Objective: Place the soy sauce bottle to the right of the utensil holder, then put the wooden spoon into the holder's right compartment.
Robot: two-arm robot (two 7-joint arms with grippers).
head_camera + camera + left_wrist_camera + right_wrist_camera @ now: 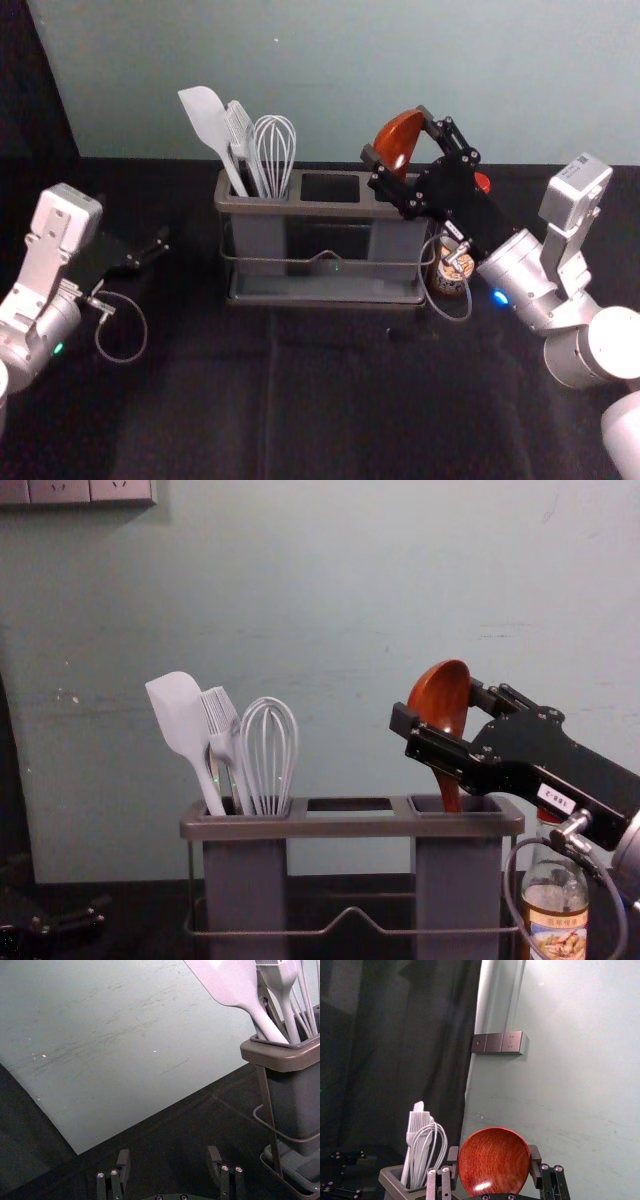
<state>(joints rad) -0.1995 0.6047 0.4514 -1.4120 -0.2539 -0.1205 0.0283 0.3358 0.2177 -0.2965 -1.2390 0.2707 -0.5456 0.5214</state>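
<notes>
My right gripper [398,140] is above the utensil holder's right end, shut on the wooden spoon [399,138]. In the right wrist view, the gripper [493,1157] has its fingers against both sides of the spoon's bowl [494,1162]. The chest view shows the spoon [442,695] upright, its handle down inside the right compartment of the holder [350,825]. The soy sauce bottle [556,905] stands right of the holder, partly behind the right arm. My left gripper [160,248] is parked left of the holder; in the left wrist view the gripper [169,1160] is open and holds nothing.
A spatula [180,715], a brush [222,720] and a whisk [269,750] stand in the holder's left compartment. A wall rises close behind the holder. The black-covered table [330,400] stretches in front.
</notes>
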